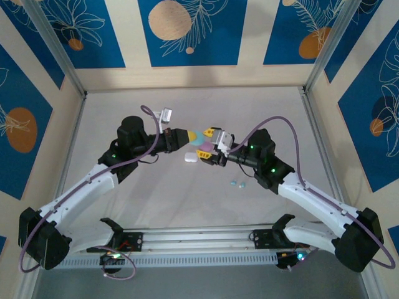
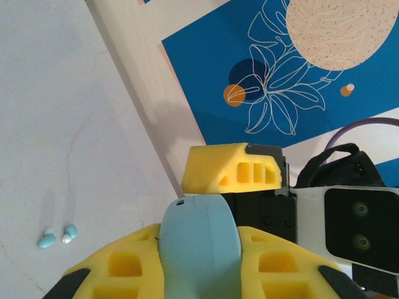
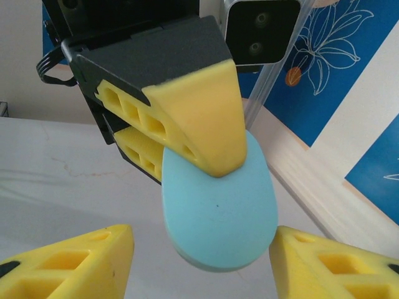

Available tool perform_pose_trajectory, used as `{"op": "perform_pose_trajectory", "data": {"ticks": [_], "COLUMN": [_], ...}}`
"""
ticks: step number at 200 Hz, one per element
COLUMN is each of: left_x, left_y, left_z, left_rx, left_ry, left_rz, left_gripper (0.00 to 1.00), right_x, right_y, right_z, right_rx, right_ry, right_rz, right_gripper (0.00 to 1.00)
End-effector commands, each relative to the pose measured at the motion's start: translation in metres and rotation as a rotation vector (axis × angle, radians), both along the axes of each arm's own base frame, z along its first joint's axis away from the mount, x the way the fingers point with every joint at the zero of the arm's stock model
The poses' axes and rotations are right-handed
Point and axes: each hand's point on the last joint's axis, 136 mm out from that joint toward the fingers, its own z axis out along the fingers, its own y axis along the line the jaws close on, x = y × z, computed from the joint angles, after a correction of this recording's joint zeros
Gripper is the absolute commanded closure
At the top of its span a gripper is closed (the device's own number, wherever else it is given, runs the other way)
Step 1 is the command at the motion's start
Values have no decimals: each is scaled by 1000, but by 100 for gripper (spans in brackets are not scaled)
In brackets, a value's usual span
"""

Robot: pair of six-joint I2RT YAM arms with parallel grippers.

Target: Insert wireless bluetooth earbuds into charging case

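The left tool [image 1: 184, 134] is clamped on a pale blue charging case [image 3: 218, 205], holding it above the surface [image 1: 187, 199] at mid-scene. A white case [image 1: 190, 157] lies on the surface close by. The right tool [image 3: 199, 261] faces the blue case with its jaws apart, gripping nothing. Two cyan earbuds [image 1: 236, 183] lie side by side on the surface near the right arm [image 1: 312, 196], apart from both cases.

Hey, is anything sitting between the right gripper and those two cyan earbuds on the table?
Nothing visible does. The cyan earbuds lie on bare table beside the right arm, nothing near them. The right gripper is open on either side of the cyan case, which the left gripper grips.
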Motion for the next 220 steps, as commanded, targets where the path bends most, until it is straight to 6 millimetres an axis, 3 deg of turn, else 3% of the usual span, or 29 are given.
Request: {"op": "perform_pose_trajectory", "data": {"ticks": [1,108,162,177,200,220], "left_x": [-6,-5,-5,-5,-9,-12], "left_y": [-2,-3,-3,-2,2,14], "left_z": [15,12,18,22,33,41], "left_rx": [-45,-36,-44,-46,-44,3], "left_ry": [-35,-30,-55,-80,-198,-399], "left_rz": [-35,-33,-39,-35,-24,20], "left_gripper": [92,92,88,79,41,31], "right_x": [0,2,5,5,0,-8], "right_y": [4,5,4,3,0,-1], "right_z": [25,36,31,29,30,31], "right_rx": [51,87,75,75,76,79], "right_ry": [-40,-51,-2,31,113,224], "right_rz": [27,36,33,35,71,134], "right_gripper": [43,46,62,64,66,66]}}
